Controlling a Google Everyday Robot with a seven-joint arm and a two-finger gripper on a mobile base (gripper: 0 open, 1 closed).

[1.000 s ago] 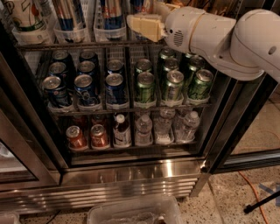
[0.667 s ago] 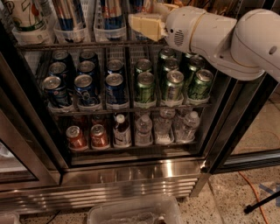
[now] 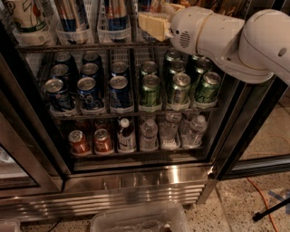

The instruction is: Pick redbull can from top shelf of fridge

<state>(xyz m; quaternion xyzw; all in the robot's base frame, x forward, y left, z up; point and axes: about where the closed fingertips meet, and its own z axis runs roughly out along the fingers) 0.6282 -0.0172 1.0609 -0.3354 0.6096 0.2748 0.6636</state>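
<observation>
Robot's end effector [image 3: 154, 25] at the top shelf [image 3: 81, 46] of the fridge [image 3: 136, 179], just right of a redbull can [image 3: 117, 12], grip state impossible to tell

1. The large stainless-steel fridge [image 3: 136, 181] has wire racks and a ribbed metal base.
2. On the top shelf [image 3: 90, 46], a wire rack with clear plastic lane bins, a tall slim blue-and-silver redbull can [image 3: 117, 13] stands upright.
3. The tan gripper [image 3: 153, 25] on the white arm [image 3: 235, 41] is at top-shelf height, just right of that can.
4. Below stand short blue cans [image 3: 120, 90] and green cans [image 3: 179, 88].
5. The lowest rack holds clear water bottles [image 3: 149, 133].
</observation>
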